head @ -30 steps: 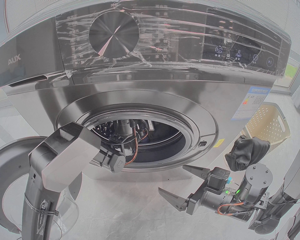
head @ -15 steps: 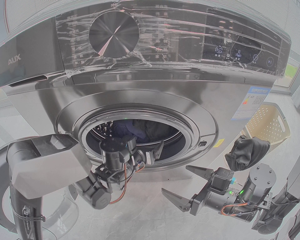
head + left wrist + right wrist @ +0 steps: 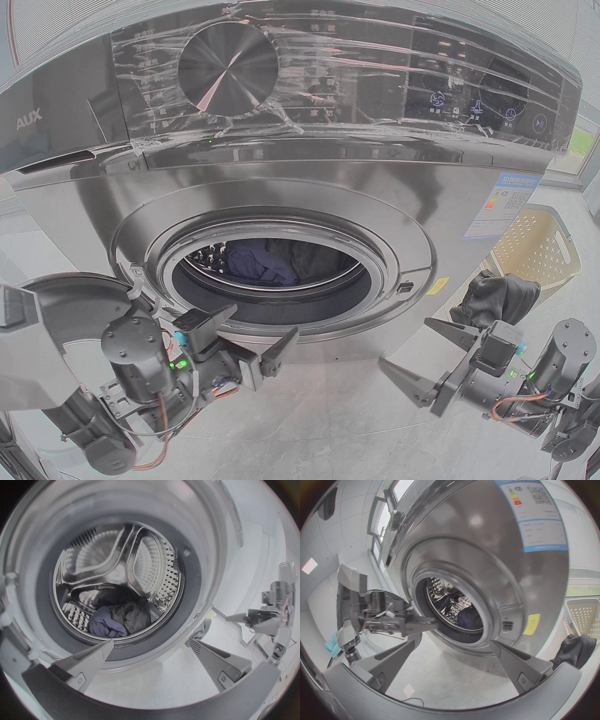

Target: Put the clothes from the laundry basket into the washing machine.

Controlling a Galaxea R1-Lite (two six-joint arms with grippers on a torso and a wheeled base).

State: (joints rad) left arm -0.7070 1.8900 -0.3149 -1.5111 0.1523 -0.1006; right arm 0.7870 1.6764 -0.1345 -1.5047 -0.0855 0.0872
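While 2 garments (image 3: 131, 617) lie in the drum (image 3: 150, 561), left and right jaws gape empty outside it.

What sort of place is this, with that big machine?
Most likely a laundry room, or a test space set up as one. A front-loading washer stands open with clothes inside it, and a basket with a dark garment at its rim sits beside it.

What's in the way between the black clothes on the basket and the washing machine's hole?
Nothing visible. The door stands open, the left end effector sits below the hole, and the right end effector is open beside the black clothes on the basket.
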